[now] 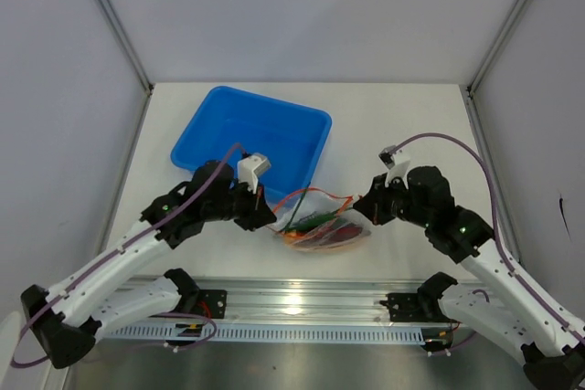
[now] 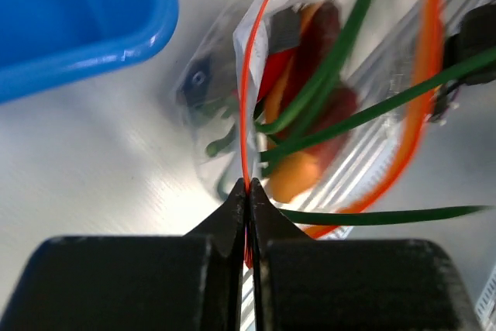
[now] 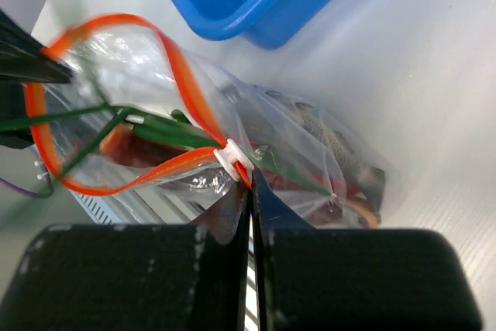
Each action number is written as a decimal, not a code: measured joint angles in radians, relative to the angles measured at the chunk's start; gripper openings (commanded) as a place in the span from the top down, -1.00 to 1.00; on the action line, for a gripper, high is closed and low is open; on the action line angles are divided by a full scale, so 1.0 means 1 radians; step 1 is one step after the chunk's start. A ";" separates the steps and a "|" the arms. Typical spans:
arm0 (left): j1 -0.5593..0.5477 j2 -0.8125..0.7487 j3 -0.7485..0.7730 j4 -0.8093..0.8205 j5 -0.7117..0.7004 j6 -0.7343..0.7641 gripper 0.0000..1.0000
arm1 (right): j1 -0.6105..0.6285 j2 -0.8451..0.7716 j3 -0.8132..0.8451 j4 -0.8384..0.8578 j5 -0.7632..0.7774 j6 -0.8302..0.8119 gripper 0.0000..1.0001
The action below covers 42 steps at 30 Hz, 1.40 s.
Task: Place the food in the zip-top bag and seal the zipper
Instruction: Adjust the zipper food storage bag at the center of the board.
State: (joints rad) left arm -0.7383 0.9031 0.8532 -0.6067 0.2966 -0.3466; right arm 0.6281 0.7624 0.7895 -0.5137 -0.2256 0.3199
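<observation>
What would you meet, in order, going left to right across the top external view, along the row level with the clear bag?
left end effector → zip-top bag → right end effector

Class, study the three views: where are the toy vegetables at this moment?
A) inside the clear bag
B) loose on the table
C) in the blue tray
A: the food shows through the clear walls of the zip-top bag, whose orange-red zipper the left gripper and right gripper pinch.
</observation>
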 measured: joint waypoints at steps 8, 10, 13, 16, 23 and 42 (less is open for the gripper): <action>0.000 -0.143 0.279 -0.046 -0.002 0.016 0.99 | 0.001 -0.050 0.212 -0.060 -0.010 -0.017 1.00; 0.000 -0.169 0.280 -0.046 0.009 0.014 0.99 | 0.000 -0.065 0.246 -0.062 -0.016 -0.017 1.00; 0.000 -0.167 0.249 -0.048 0.024 0.010 0.99 | 0.000 -0.088 0.262 -0.070 -0.019 -0.017 1.00; 0.000 -0.151 0.212 -0.069 0.025 0.007 0.99 | 0.000 -0.097 0.266 -0.091 -0.019 -0.015 1.00; 0.000 -0.166 0.214 -0.114 0.005 0.009 0.99 | 0.000 -0.106 0.271 -0.124 -0.047 -0.003 1.00; 0.027 -0.082 0.195 -0.175 -0.033 0.086 0.99 | -0.055 -0.056 0.282 -0.074 -0.241 0.026 1.00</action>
State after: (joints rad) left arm -0.7116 0.8215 1.0481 -0.7818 0.2638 -0.2604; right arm 0.5728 0.7059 1.0718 -0.5877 -0.4671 0.3458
